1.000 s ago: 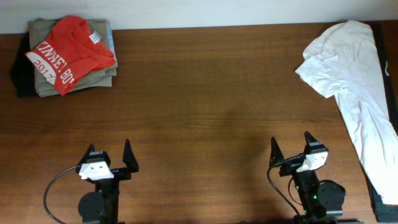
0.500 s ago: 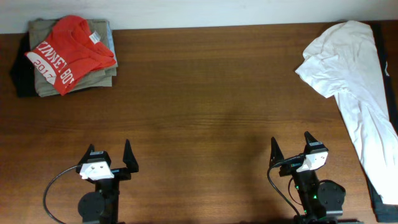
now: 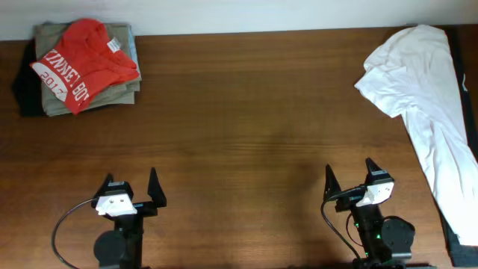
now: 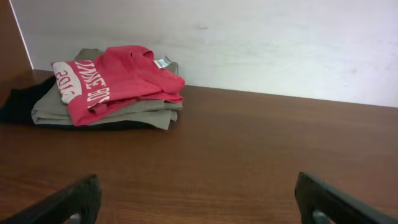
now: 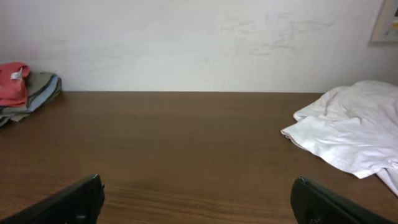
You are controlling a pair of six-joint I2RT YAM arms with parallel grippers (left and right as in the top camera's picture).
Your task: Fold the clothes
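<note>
The red-orange T-shirt (image 3: 84, 58) with white lettering and a small white neck tag lies folded on top of a pile at the table's far left corner. It shows in the left wrist view (image 4: 115, 78) and at the left edge of the right wrist view (image 5: 12, 83). My left gripper (image 3: 131, 181) is open and empty near the front edge, far from the shirt; its fingers show in its wrist view (image 4: 198, 198). My right gripper (image 3: 349, 174) is open and empty at the front right, as its wrist view (image 5: 198, 198) shows.
Khaki-grey folded garments (image 3: 89, 99) and a dark one (image 3: 24, 90) lie under the red shirt. A crumpled white garment (image 3: 426, 90) spreads along the right side of the wooden table (image 3: 246, 127), also in the right wrist view (image 5: 348, 134). A white wall stands behind.
</note>
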